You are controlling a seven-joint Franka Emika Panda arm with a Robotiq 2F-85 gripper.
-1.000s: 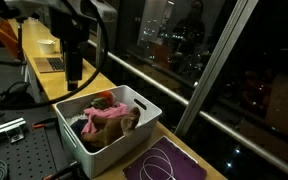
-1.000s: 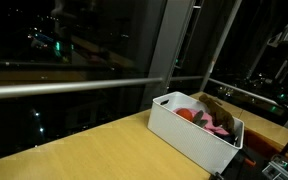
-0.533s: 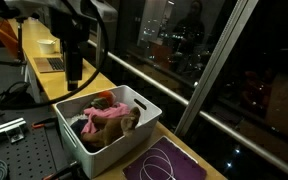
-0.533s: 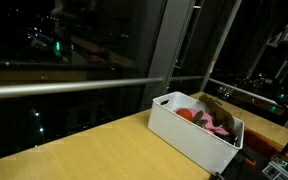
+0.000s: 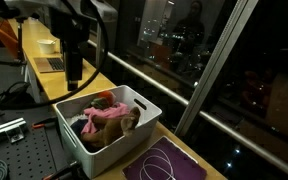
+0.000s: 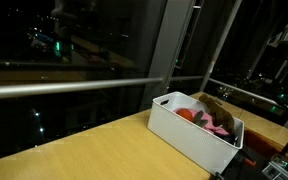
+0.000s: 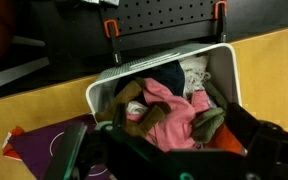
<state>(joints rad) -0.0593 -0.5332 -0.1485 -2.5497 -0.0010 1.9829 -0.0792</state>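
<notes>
Nothing has shifted since a second ago: arm, bin and clothes sit just as they did. Both fingers (image 7: 272, 150) are spread wide with nothing between them, so the gripper (image 7: 174, 162) is released and empty, hanging above the crumpled pink cloth (image 7: 169, 115) that lies in the middle of the white rectangular plastic bin (image 7: 99, 90). To me this looks like the hover before a reach. A descent would call for a straight drop onto the pink heap, keeping the fingers clear of the rim. In an exterior view the gripper (image 5: 74, 80) points straight down from a dark upright forearm, over the bin's (image 5: 69, 140) 10 o'clock corner. A flat purple mat (image 5: 164, 165) lies at the bin's 5 o'clock.
</notes>
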